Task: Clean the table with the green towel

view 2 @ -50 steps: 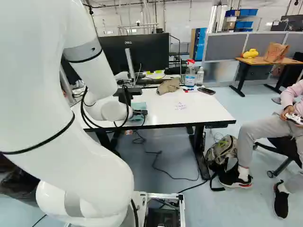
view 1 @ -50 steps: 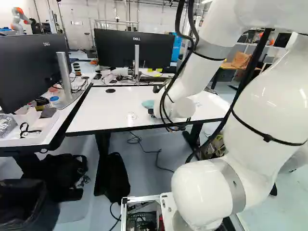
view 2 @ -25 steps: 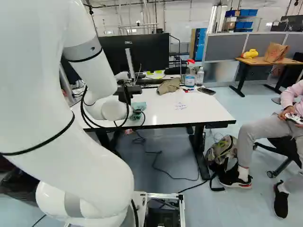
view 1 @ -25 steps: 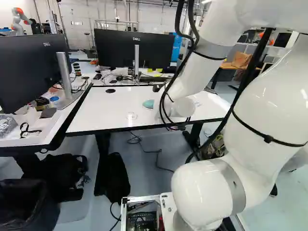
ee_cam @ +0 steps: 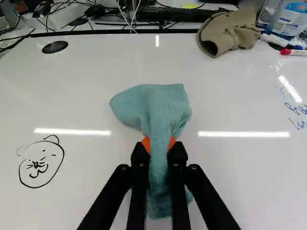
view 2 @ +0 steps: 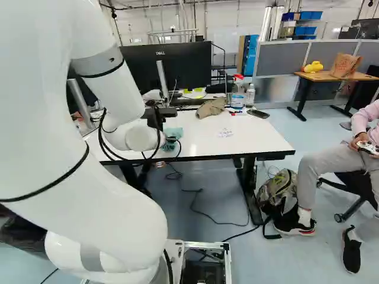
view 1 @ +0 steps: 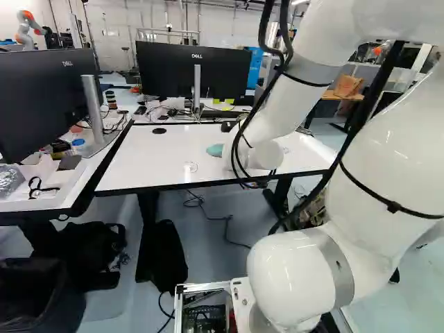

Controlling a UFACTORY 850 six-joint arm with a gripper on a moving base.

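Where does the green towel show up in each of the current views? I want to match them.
Left base view: the green towel is a small patch just left of the arm, near the picture's middle.
Right base view: the towel is just right of the arm's end.
Wrist view: the towel is gripped between the gripper's fingers and spreads ahead of them.
Shared landmark: the white tabletop.

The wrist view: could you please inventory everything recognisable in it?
Towel: one, green, over table
Table: one, white, under towel
Face drawing: one, black, on table
Disc: one, black, far table edge
Cloth: one, tan, far edge
Markers: several, red and blue, beside cloth
Writing: one patch, blue, by markers
Bottle: at least one, blue-labelled, beyond markers
Keyboard: at least one, black, beyond table
Note: one, yellow, by keyboard
Cables: several, black, white, beyond table
End effector: one, black with orange pads, shut on towel
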